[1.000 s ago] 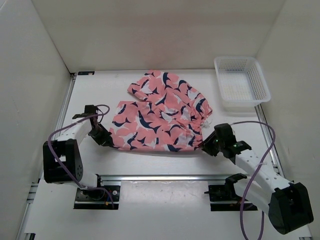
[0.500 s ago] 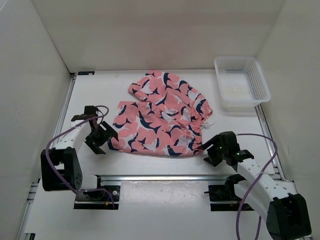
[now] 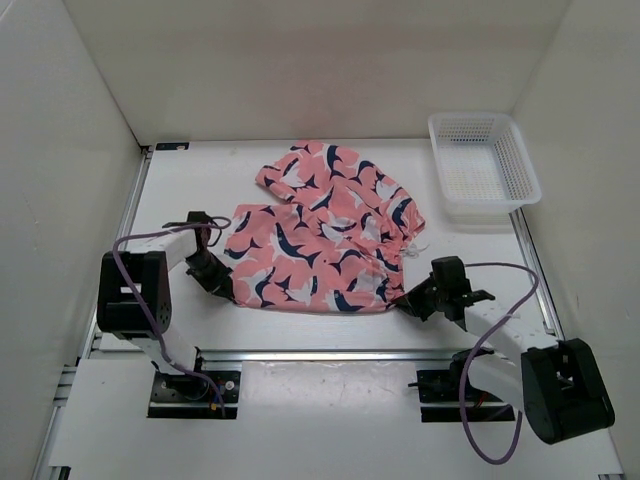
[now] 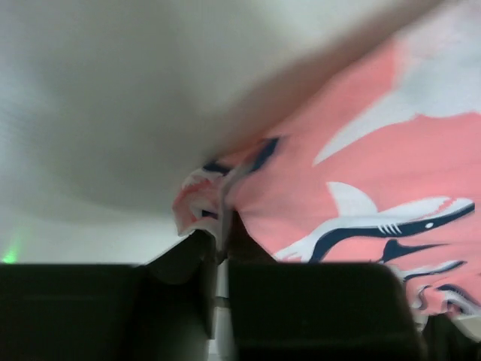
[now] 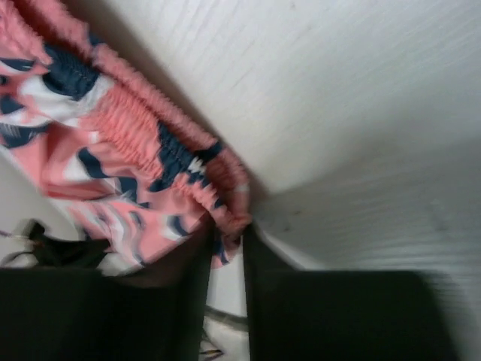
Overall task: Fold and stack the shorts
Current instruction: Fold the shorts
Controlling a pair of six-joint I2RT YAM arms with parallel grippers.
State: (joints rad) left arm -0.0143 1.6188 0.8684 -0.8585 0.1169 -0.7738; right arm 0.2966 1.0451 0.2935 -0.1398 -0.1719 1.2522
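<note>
The shorts (image 3: 320,240) lay spread on the worktop (image 3: 200,180), the left hand (image 3: 224,285) pinching their near-left corner, the right hand (image 3: 405,300) clamped on the waistband edge.

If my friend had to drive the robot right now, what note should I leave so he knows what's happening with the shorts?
Grip: the left tool is shut on the shorts at their near left corner. The right tool is shut on their gathered waistband at the near right corner.
Where: the shorts lie spread on the table between the arms, and their far part is rumpled. A white basket sits at the far right, apart from them.
Done: both near corners are gripped, with no fold visible yet.
Left: fold the shorts, then stack them.
</note>
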